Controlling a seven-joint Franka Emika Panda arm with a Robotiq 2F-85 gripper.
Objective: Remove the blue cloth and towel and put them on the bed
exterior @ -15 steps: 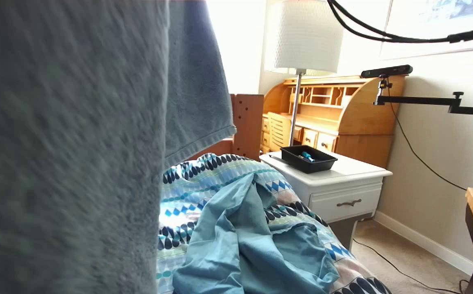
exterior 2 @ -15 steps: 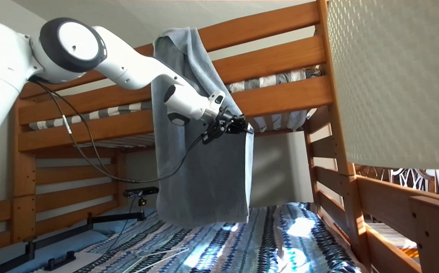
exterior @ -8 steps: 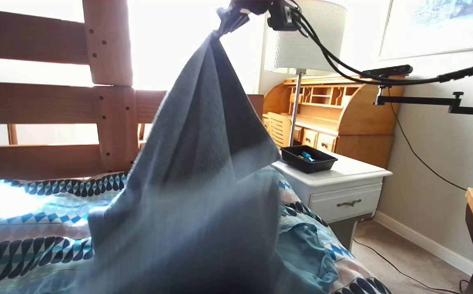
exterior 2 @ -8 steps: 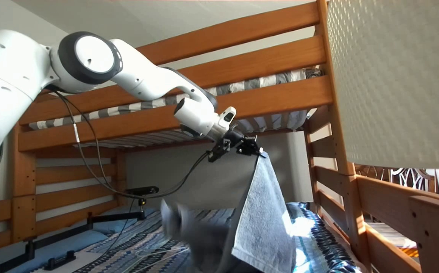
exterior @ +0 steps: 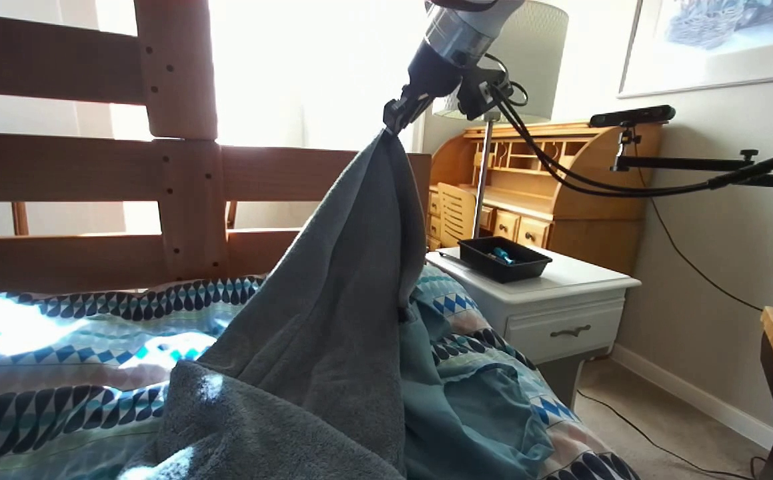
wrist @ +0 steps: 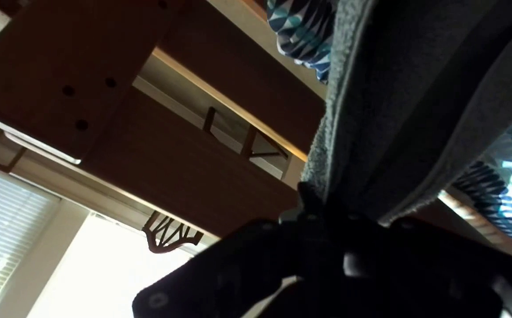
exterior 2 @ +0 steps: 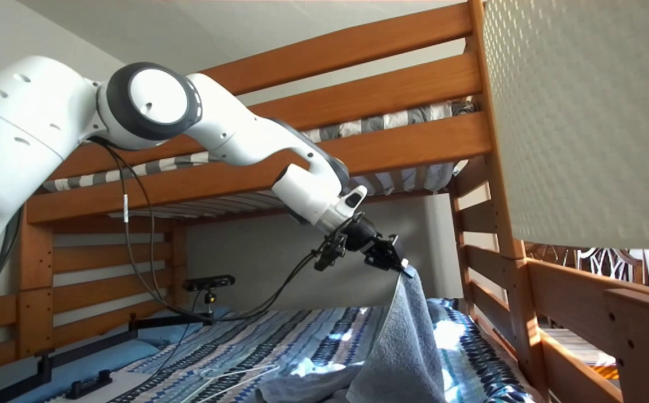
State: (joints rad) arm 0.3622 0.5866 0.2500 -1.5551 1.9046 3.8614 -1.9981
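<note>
The grey towel [exterior: 333, 347] hangs from the jaws, which pinch its top; below them its lower folds lie on the bed [exterior: 59, 167]. Also beneath the jaws, a plain blue cloth [exterior: 486, 403] lies there, so mainly letting go looks left; the murky wrist view hides the exact grip.

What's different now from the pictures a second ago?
The grey towel has come off the upper bunk's top rail and dropped; its lower part now lies on the patterned cover. The hand moved down and, in an exterior view, to the right, keeping its grip on the towel. The black tray on the white nightstand stayed put.
</note>
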